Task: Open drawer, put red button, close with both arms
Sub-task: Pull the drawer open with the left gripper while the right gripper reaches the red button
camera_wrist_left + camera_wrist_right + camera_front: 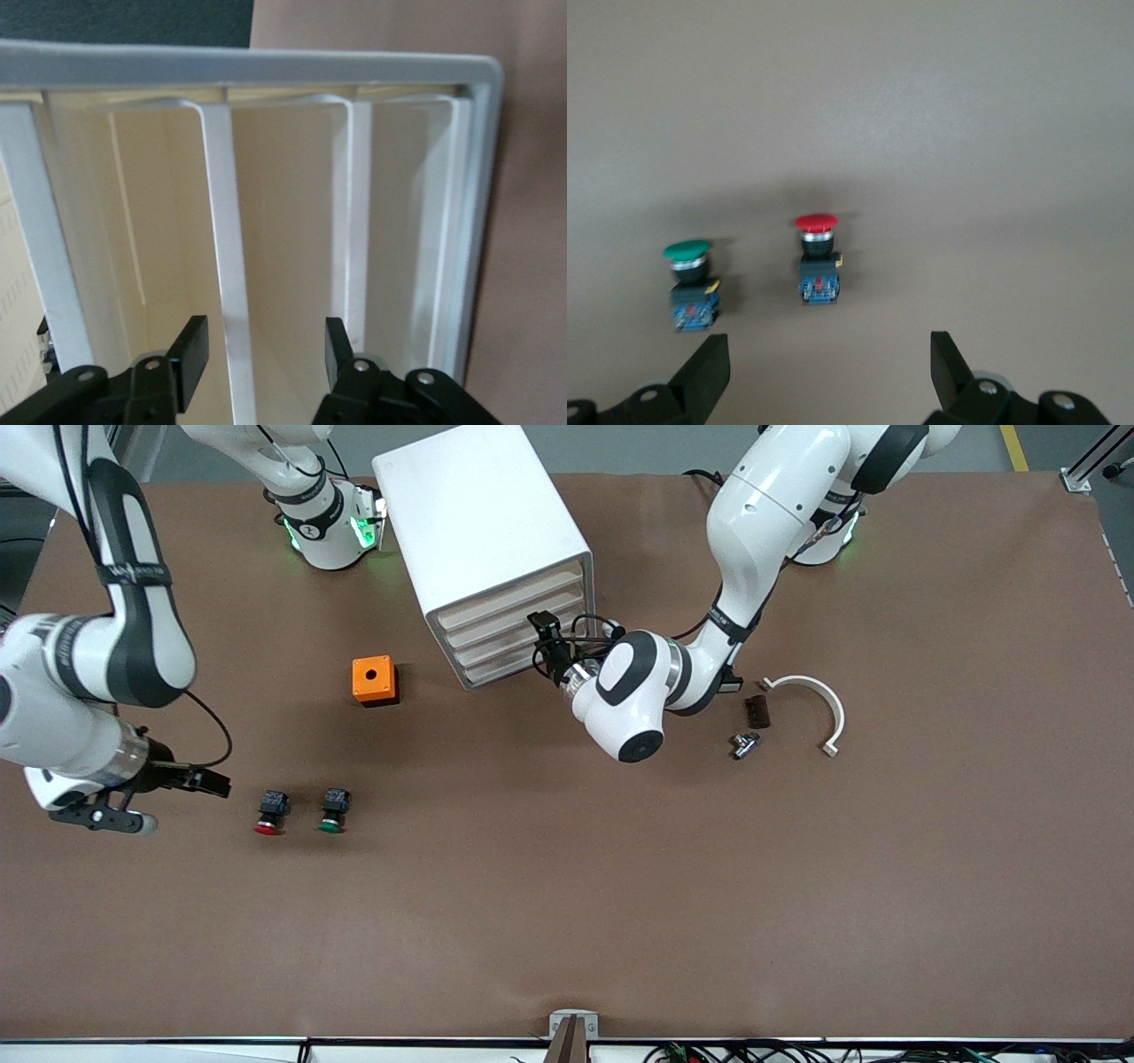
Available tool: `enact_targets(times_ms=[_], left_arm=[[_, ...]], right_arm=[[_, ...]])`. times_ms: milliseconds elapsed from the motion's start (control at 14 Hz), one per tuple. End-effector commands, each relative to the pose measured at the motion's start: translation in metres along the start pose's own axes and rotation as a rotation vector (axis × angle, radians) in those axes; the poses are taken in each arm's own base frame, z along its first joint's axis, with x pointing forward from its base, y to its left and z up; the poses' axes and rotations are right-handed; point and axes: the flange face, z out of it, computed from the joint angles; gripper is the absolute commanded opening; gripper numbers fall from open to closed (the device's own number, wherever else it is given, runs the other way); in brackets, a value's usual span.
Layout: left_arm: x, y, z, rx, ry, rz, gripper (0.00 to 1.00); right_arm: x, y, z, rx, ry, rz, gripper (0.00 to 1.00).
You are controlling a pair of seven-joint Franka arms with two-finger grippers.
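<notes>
The red button (271, 812) lies on its side on the table, beside a like green button (334, 811). My right gripper (209, 783) is open and empty, high over the table, a short way from the red button toward the right arm's end. In the right wrist view the red button (818, 258) lies ahead of the open gripper (828, 372), with the green button (691, 285) off to one side. My left gripper (547, 646) is at the front of the white drawer cabinet (483, 531). In the left wrist view it (266, 354) is open, with one white drawer handle bar (232, 266) between its fingers and not touched. The drawers look shut.
An orange box (374, 680) with a round hole stands beside the cabinet, toward the right arm's end. A white curved bracket (815, 704), a dark brown block (756, 711) and a small metal part (744, 744) lie toward the left arm's end.
</notes>
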Motion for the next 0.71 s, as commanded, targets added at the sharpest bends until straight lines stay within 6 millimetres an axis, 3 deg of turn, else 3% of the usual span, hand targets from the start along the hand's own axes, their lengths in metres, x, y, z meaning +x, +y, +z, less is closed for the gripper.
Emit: enact_targets(times_ms=[0, 71, 214, 286, 500, 643], left_arm=[[-0.009, -0.009, 0.017, 0.035, 0.01, -0.011, 0.61], [-0.01, -0.011, 0.022, 0.035, 0.017, -0.011, 0.49], [-0.01, -0.012, 0.021, 0.034, 0.015, -0.007, 0.11], [-0.009, -0.01, 0.018, 0.032, 0.012, -0.005, 0.0], [-0.004, 0.001, -0.007, 0.01, -0.014, -0.014, 0.0], [0.002, 0.012, -0.054, -0.011, -0.077, -0.022, 0.0]], right_arm=[[0.003, -0.009, 0.035, 0.009, 0.02, 0.049, 1.0], [0.005, -0.015, 0.046, 0.008, 0.028, 0.05, 1.0], [-0.002, -0.018, 0.076, 0.01, 0.064, 0.053, 1.0], [-0.007, -0.019, 0.094, 0.011, 0.081, 0.052, 1.0], [-0.019, -0.016, 0.125, 0.009, 0.089, 0.075, 1.0], [-0.025, -0.013, 0.133, 0.008, 0.074, 0.088, 1.0]])
